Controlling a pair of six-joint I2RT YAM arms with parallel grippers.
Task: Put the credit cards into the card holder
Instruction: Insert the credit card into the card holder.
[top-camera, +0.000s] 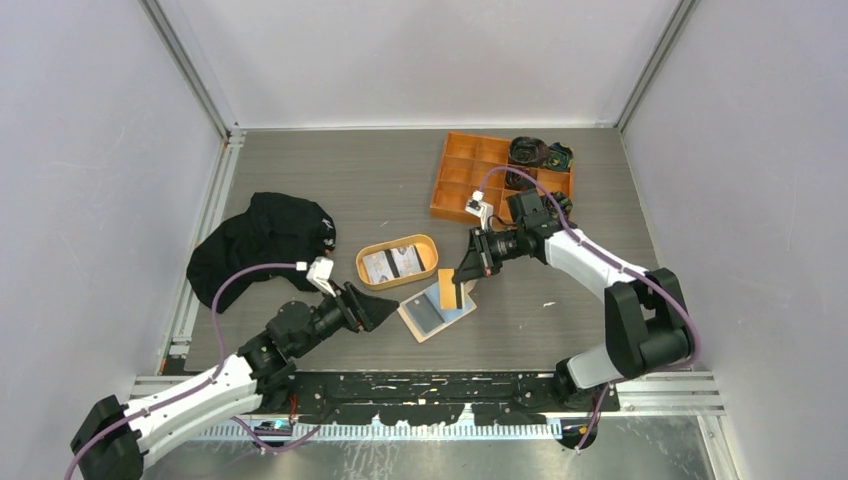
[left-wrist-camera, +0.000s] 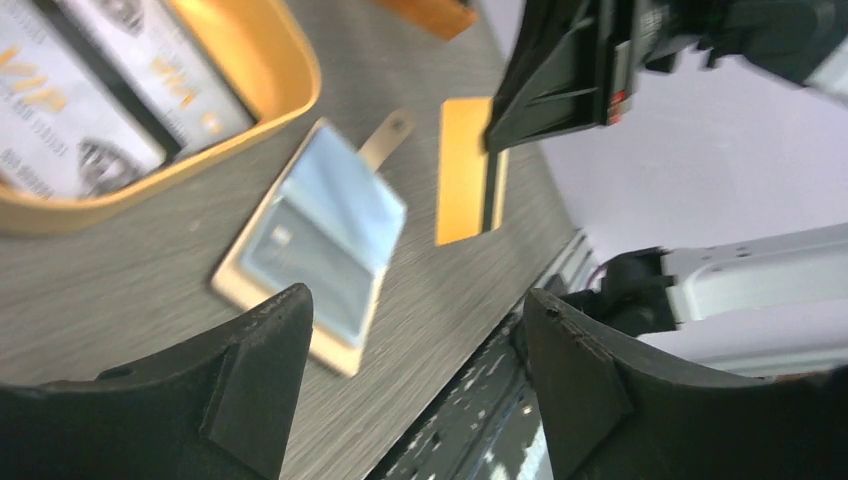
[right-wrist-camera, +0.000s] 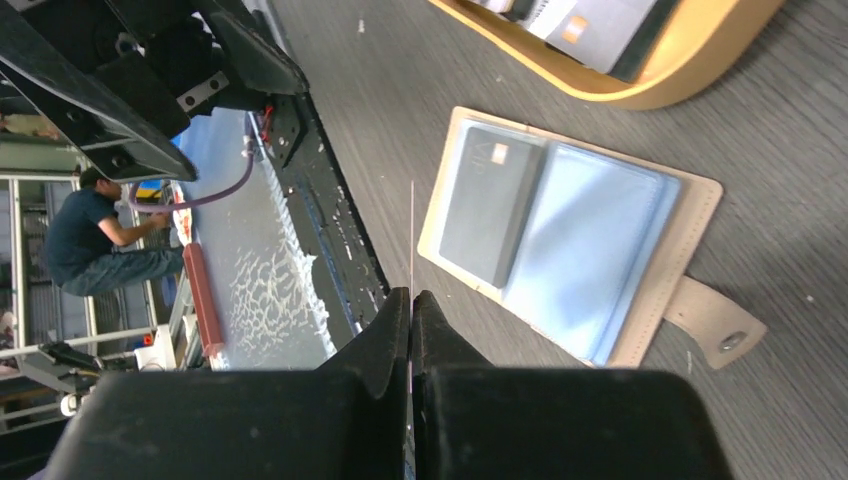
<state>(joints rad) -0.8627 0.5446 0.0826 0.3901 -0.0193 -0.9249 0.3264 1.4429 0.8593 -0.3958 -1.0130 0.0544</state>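
The right claw (right-wrist-camera: 411, 300) has its two fingers pressed tight together, pinching a gold card (left-wrist-camera: 465, 170) by one end. From its own camera the card shows only as a thin line, edge-on. From the side it is a gold face with a dark stripe down one long edge. It hangs just beside the open card holder (right-wrist-camera: 570, 240). From above it overlaps the holder's far corner, but I can't tell whether the two touch.

The left claw (left-wrist-camera: 415, 300) is spread wide with nothing between its fingers. It is held up, near the front of the counter (top-camera: 330, 180), pointing at the holder from the other side but clear of it.

The card holder lies flat and open on the counter between the two claws, with its snap tab (right-wrist-camera: 715, 320) stretched out sideways. A dark card (right-wrist-camera: 490, 200) sits in one half and pale blue sleeves cover the other. The dark card carries a small light mark that is too small to read.

Just beyond the holder is an oval tray (top-camera: 372, 272) holding more cards (left-wrist-camera: 60, 110). "VIP" in gold letters can be made out on them, and the smaller print is blurred. Further back stands an orange compartment box (top-camera: 470, 175), and a black cloth (top-camera: 262, 240) lies heaped off to the left.
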